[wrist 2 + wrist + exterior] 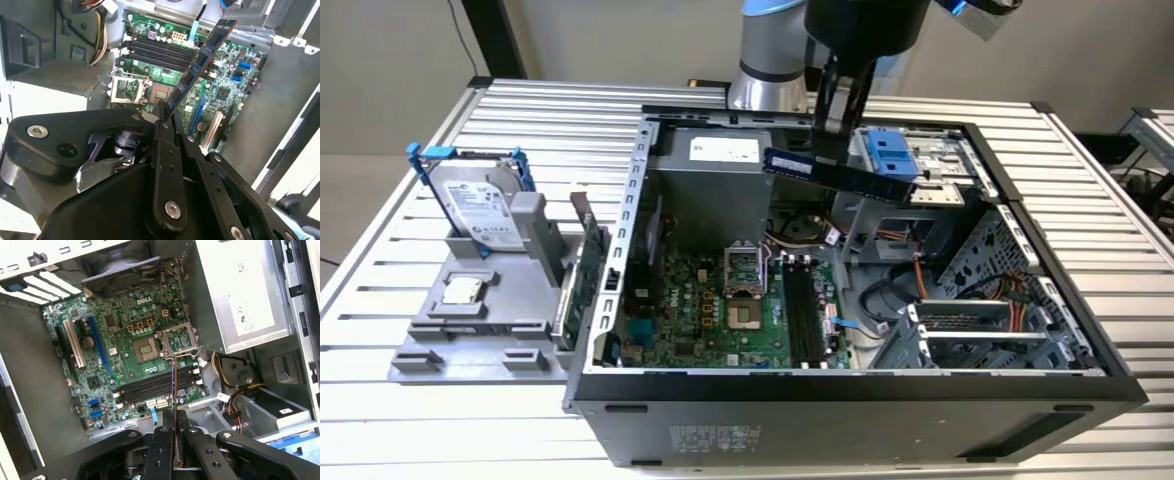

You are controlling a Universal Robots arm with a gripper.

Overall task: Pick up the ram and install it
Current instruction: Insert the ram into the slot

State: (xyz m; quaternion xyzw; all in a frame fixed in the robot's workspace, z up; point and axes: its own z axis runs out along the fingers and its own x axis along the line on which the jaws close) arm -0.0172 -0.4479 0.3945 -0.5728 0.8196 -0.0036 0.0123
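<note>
Carrying, we judge, is the step in hand: our tool [831, 148] grips the ram [870, 181] aloft over the open case [854, 385], toward the bench's [454, 440] far edge, and seating calls for aligning its edge with the black slots [803, 312].

Locate the motherboard [125, 365] in the first wrist view. One short white word is printed on it, between the processor socket [146, 347] and the fan [125, 270]. Locate the power supply [220, 275]. It carries a white label [252, 310] with rows of dark print, too small to read. In the exterior view, note three further items: a pale patch of print at one end of the ram [847, 177], a printed label covering the face of the hard drive [478, 205], and a grey sticker [720, 438] on the outer wall of the computer case [881, 415]. Their print is too small to read.
</note>
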